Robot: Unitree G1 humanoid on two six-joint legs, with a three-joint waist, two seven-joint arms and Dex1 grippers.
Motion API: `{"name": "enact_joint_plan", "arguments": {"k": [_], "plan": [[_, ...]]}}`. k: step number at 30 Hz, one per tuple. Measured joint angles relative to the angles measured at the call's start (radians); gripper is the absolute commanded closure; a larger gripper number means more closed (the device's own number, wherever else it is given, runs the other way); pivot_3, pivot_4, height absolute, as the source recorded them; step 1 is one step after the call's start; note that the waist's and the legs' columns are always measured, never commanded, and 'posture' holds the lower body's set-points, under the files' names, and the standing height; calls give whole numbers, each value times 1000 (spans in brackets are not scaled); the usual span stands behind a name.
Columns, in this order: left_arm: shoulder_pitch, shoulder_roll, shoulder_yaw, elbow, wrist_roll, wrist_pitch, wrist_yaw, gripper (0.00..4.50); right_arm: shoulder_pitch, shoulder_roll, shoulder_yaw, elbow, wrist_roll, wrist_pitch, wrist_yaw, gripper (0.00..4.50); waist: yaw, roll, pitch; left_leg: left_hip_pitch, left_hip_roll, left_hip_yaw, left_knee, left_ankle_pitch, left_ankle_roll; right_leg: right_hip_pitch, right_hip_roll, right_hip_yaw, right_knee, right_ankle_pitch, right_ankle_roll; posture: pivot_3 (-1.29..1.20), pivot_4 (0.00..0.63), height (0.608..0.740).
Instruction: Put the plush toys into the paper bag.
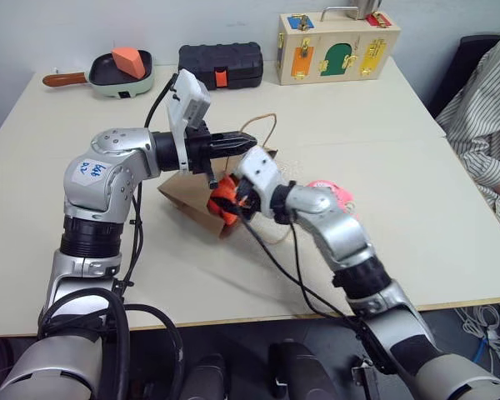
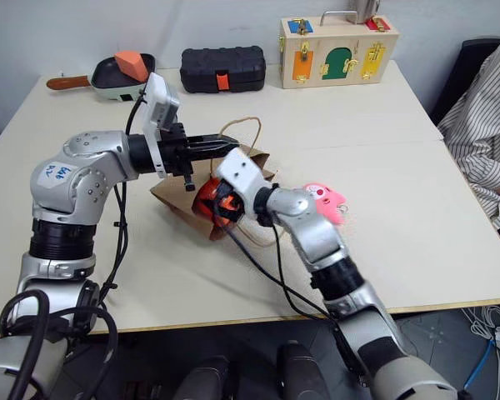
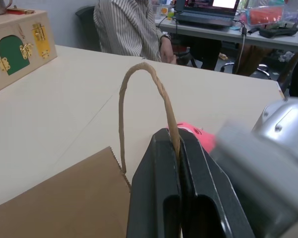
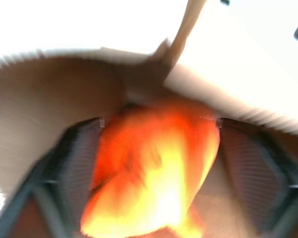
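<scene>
While left hand (image 3: 179, 148) pinches twine handle (image 3: 144, 94) (bag's), right hand (image 4: 156, 163) straddles orange toy (image 4: 154, 173).

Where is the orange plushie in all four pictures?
Left eye view: the orange plush toy sits mid-picture at the paper bag mouth, by the right hand.
Right eye view: same spot.
Left wrist view: not in it.
Right wrist view: centre, between the fingers.
Shared landmark: the bag's twine handle.

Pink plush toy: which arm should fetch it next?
Probably the right. Its pincer has the orange plush toy at the paper bag's mouth, and the pink plush toy lies beside that arm. The left pincer is shut on the bag's twine handle, holding it.
</scene>
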Motion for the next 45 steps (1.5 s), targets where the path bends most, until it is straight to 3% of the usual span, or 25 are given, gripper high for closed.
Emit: {"name": "enact_joint_plan", "arguments": {"k": [5,10,14,18,21,33,39,43,45], "plan": [[4,0,0,-17,-3,1,2,4500,104,-235,-181,-246,162,171,98,17,18,0,0,0,0,0,-1,0,0,1,0,0,-2,0,0,0,150,740],[4,3,1,-19,-4,2,3,4500,220,-456,-273,-244,128,191,90,17,24,-1,0,-1,0,3,-2,0,0,2,0,2,-3,0,0,0,150,740],[4,2,1,-18,-4,2,2,4500,283,-480,-227,-120,36,103,57,17,21,-1,0,0,0,6,-2,0,1,1,1,4,-2,0,0,0,150,740],[3,-2,0,-17,-4,2,0,4500,286,-425,-145,35,-41,-11,22,17,23,-1,0,0,0,7,-1,0,1,1,1,4,-2,0,0,0,150,740],[3,-2,0,-16,-4,2,0,4500,273,-403,-143,83,-47,-55,5,617,24,-1,0,0,0,6,0,0,1,1,1,4,-2,0,0,0,150,740],[2,-2,0,-16,-4,2,2,4500,292,-394,-218,47,28,-41,47,4403,25,-1,0,0,0,5,0,0,1,1,1,4,-2,0,0,0,150,740],[2,-1,1,-14,-4,2,8,4500,239,-388,-237,-193,232,117,139,4494,20,-1,0,0,1,5,-1,0,0,1,1,4,-2,0,0,0,150,740],[-24,-18,0,-2,-5,5,10,4500,135,-289,-97,-299,259,192,103,4494,22,-1,0,0,1,3,0,0,0,0,2,4,-2,0,0,0,150,740],[-33,-19,8,0,-15,19,8,4500,92,-250,-6,-248,186,183,51,4494,24,-1,0,0,-1,3,0,0,0,0,1,4,-2,0,0,0,150,740]]}}
